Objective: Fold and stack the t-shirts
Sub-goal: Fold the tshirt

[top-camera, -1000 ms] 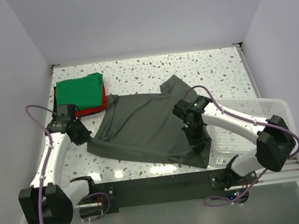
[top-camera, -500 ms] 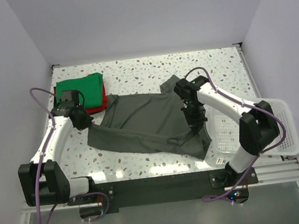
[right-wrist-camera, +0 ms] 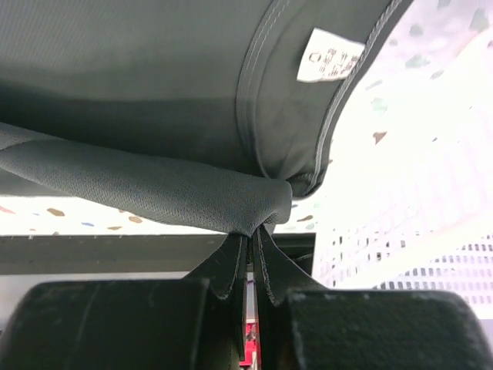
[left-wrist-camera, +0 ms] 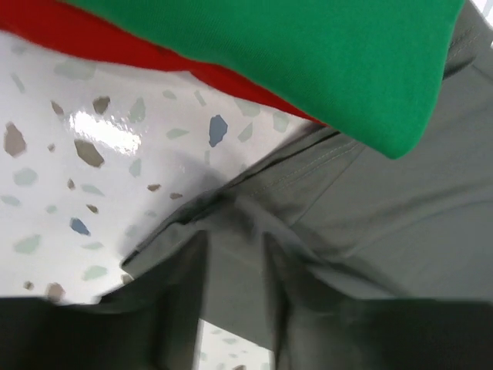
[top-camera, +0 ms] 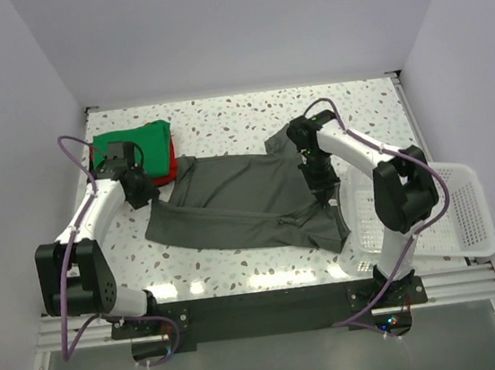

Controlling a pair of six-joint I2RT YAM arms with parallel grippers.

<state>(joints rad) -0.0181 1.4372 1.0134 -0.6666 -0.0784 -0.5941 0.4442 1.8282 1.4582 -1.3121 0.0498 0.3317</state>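
From above, the dark grey t-shirt [top-camera: 232,207] is seen spread on the desk [top-camera: 248,113], judged partway through folding, beside the green t-shirt [top-camera: 137,149] stacked on the red t-shirt [top-camera: 168,171] at far left. The left end effector [top-camera: 142,191] is lowered at its left edge, arm reached forward. The right end effector [top-camera: 326,195] is bent down over the right edge, near the white basket [top-camera: 468,212]. In the left wrist view, grey cloth is bunched by the fingers; whether it is gripped cannot be told. In the right wrist view, a grey fold is pinched between closed fingers. Next, the held edge likely needs carrying across.
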